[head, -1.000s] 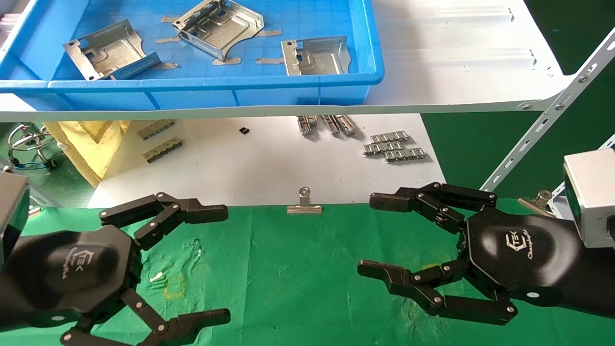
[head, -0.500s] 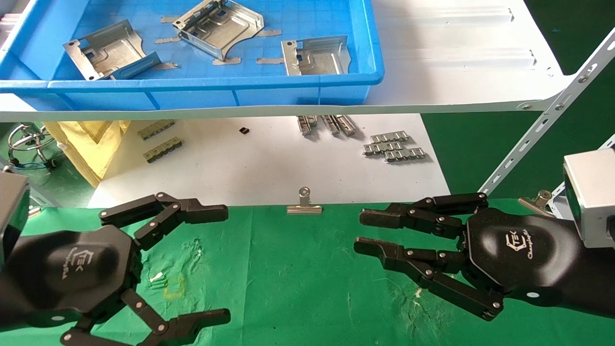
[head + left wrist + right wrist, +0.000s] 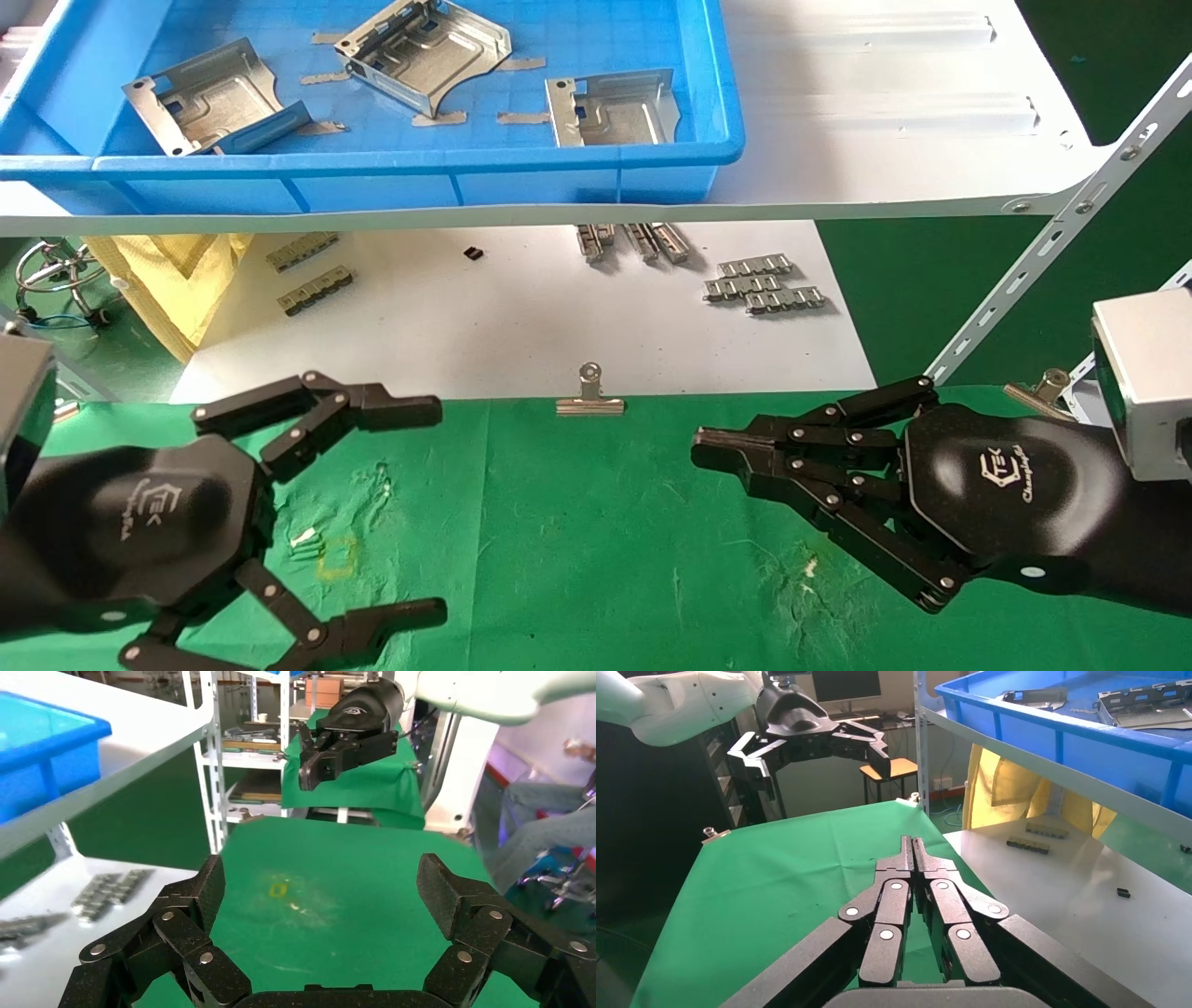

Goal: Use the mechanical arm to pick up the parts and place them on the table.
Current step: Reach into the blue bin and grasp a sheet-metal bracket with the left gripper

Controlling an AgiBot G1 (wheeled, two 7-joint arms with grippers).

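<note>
- While both arms hang low over the table (image 3: 577,559), we note the parts (image 3: 424,51) all lie ahead of and above the grippers, in the blue bin (image 3: 596,182) on the white shelf (image 3: 885,102); none is on the green cloth yet.
- Three brackets counted in the bin: left bracket (image 3: 212,93), middle one farthest back, right bracket (image 3: 615,107) nearest the bin's front wall.
- Left gripper (image 3: 438,508): fingers spread wide, holding nothing (the left wrist view shows only bare green cloth between them).
- Right gripper (image 3: 712,447): fingers pressed together, tips touching, nothing pinched; the right wrist view (image 3: 912,846) confirms it.
- Key relation: the bin sits forward and raised, mostly on the left half of the workspace. We judge the left gripper nearer the left bracket; the right bracket lies roughly between the two arms.
- Left bracket's long flange runs diagonally across the bin floor; we judge a grasp across a raised flange easier than on the flat face.
- The bin's front wall stands between gripper and parts, so the reach likely has to go up and over.
- Connector strips (image 3: 764,282) and binder clip (image 3: 589,396) on the lower level are not task items.
</note>
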